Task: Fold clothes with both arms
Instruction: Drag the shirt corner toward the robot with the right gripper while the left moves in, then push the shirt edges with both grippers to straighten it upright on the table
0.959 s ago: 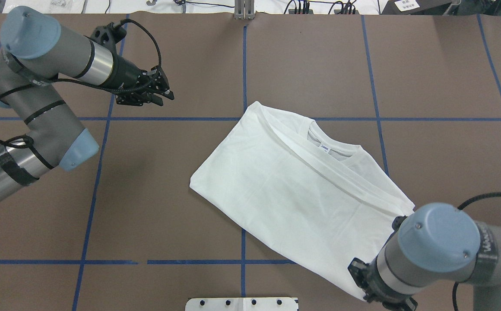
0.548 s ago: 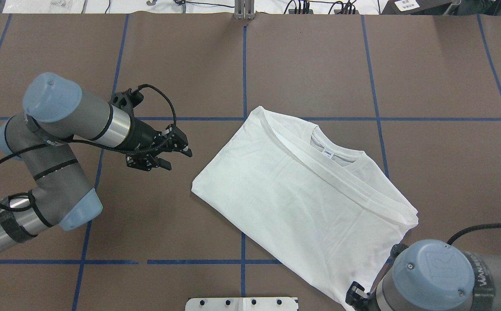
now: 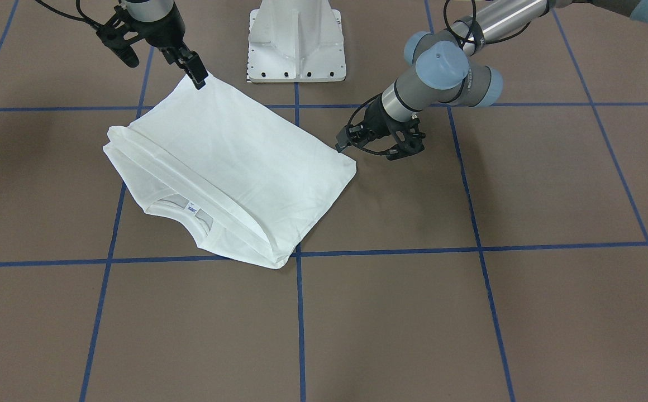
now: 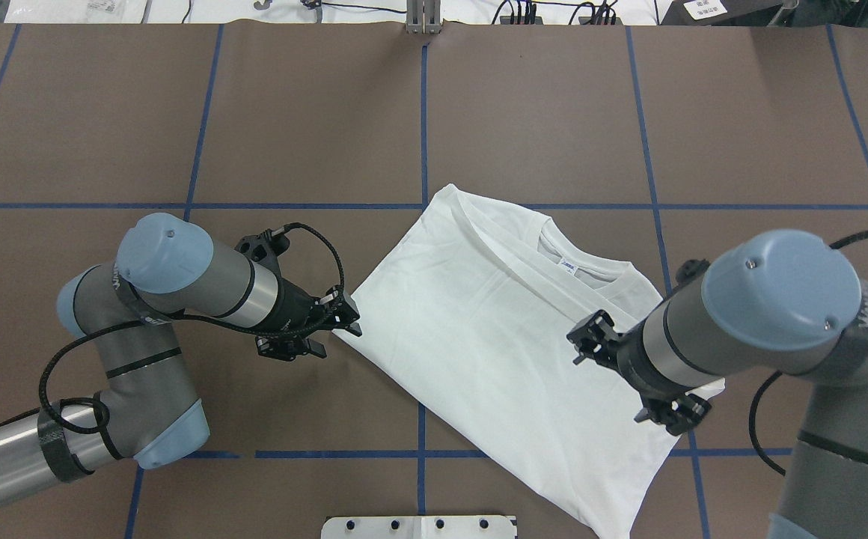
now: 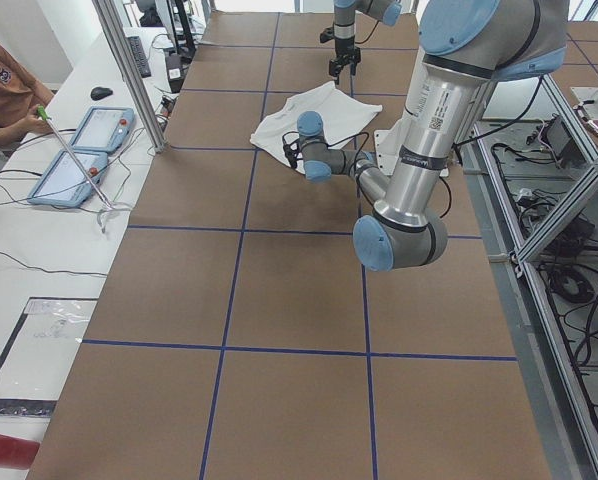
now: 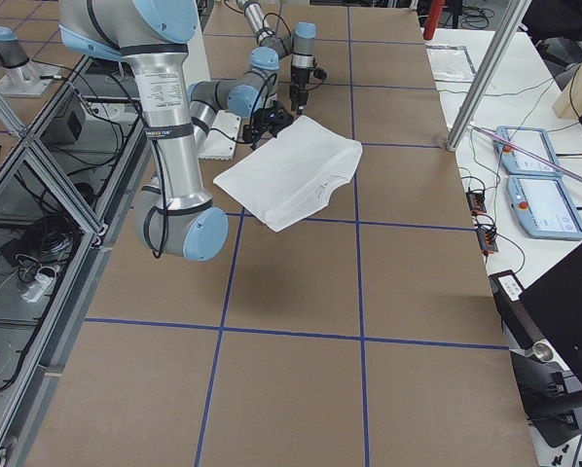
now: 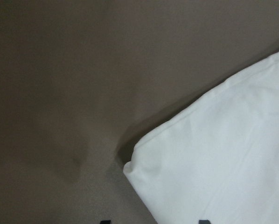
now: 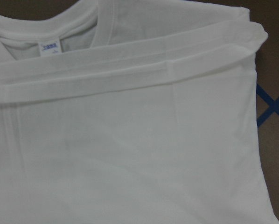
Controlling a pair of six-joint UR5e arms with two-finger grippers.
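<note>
Jaws spread on left gripper (image 4: 340, 338) beside the shirt (image 4: 494, 337), unclear on right gripper (image 3: 196, 78); neck label (image 8: 49, 45) illegible.

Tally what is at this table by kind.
Shirt: 1
Arms: 2 (left arm, right arm)
Base: 1
Total: 4

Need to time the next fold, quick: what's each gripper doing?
Left gripper: open, empty, at a corner of the shirt.
Right gripper: open, empty, above the shirt.
</note>
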